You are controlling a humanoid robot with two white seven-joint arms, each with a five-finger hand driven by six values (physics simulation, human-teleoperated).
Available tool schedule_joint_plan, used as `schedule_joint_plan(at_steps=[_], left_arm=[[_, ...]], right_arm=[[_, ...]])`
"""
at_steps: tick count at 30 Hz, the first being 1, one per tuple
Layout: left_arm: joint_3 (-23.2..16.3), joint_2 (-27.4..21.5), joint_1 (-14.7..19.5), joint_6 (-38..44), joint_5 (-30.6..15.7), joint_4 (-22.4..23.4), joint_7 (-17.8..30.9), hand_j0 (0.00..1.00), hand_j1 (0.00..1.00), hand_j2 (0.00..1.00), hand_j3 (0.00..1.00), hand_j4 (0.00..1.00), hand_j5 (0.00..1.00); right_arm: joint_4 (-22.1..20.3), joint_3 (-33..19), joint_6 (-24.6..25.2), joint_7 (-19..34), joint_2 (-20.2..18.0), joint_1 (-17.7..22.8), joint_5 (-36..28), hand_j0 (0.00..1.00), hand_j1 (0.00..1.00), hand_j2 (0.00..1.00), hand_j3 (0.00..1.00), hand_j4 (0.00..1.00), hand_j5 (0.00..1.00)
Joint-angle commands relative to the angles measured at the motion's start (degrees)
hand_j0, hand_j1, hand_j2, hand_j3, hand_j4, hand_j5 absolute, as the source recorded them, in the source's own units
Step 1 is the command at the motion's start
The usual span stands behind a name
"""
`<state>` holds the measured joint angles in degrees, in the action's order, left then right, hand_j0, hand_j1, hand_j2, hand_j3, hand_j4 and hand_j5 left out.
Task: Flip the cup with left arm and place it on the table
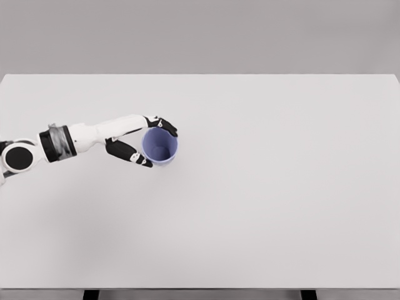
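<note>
A blue cup (pixel 160 146) stands upright on the white table (pixel 262 187), left of the middle, with its open mouth facing up so its inside shows. My left hand (pixel 147 140) reaches in from the left edge and wraps the cup's left side: the fingers (pixel 164 123) curl over its far rim and the thumb (pixel 131 153) presses its near side. The white forearm (pixel 94 134) stretches back to the left edge. No right arm shows.
The table's front edge runs along the bottom of the picture, with two dark legs (pixel 90 294) showing below it. A plain grey wall stands behind the far edge.
</note>
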<state>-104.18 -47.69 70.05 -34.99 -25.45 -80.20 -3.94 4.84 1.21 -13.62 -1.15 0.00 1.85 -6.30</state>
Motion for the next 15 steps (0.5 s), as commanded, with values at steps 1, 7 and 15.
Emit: schedule_joint_plan(at_steps=[1, 7, 15], left_arm=[[-1.6, 0.3, 0.0, 0.0, -0.2, 0.0, 0.0, 0.75, 0.75, 0.75, 0.75, 0.75, 0.75], [-3.2, 0.8, 1.0, 0.0, -0.2, 0.0, 0.0, 0.76, 0.76, 0.76, 0.76, 0.76, 0.76], [-3.6, 0.8, 1.8, 0.0, -0.1, 0.0, 0.0, 0.86, 0.86, 0.86, 0.86, 0.86, 0.86]], right_arm=[[0.0, -0.1, 0.0, 0.0, 0.0, 0.0, 0.0, 1.00, 1.00, 1.00, 1.00, 1.00, 1.00], [0.0, 0.0, 0.0, 0.0, 0.0, 0.0, 0.0, 1.00, 1.00, 1.00, 1.00, 1.00, 1.00], [0.0, 0.0, 0.0, 0.0, 0.0, 0.0, 0.0, 1.00, 1.00, 1.00, 1.00, 1.00, 1.00]])
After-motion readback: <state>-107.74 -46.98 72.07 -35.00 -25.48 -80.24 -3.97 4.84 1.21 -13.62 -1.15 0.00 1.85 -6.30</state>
